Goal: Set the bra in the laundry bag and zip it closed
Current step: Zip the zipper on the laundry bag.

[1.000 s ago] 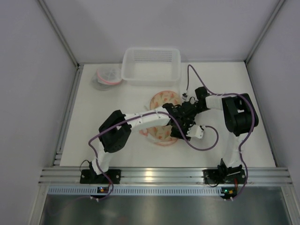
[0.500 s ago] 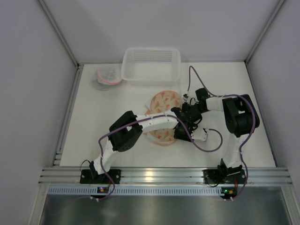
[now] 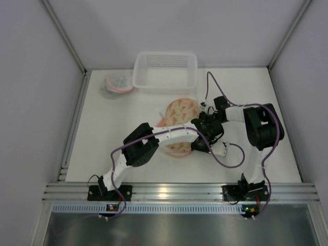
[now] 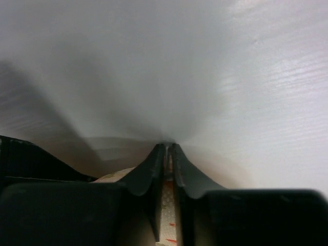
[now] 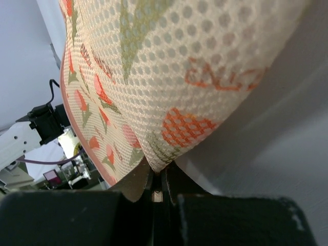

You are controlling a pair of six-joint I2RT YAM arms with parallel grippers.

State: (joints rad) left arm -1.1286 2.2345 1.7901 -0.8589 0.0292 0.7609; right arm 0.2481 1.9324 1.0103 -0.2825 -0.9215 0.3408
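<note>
Honestly, left end effector (image 4: 168, 149) and right end effector (image 5: 156, 175) both pinch the laundry bag (image 5: 169, 77); pulled taut, it could slip free.

You are looking at two arms (image 3: 169, 134) of white links and black joints, each trailed by a purple cable (image 3: 207, 82), bolted on black bases (image 3: 107, 192), tipped with dark tapered fingers (image 4: 147, 173).

Five things on the worktop
One tulip-print mesh laundry bag (image 3: 180, 110), one white basket (image 3: 165, 72) at the far edge, one clear container (image 3: 118, 84) by the far-left corner, left arm (image 3: 169, 134), right arm (image 3: 261, 125).
</note>
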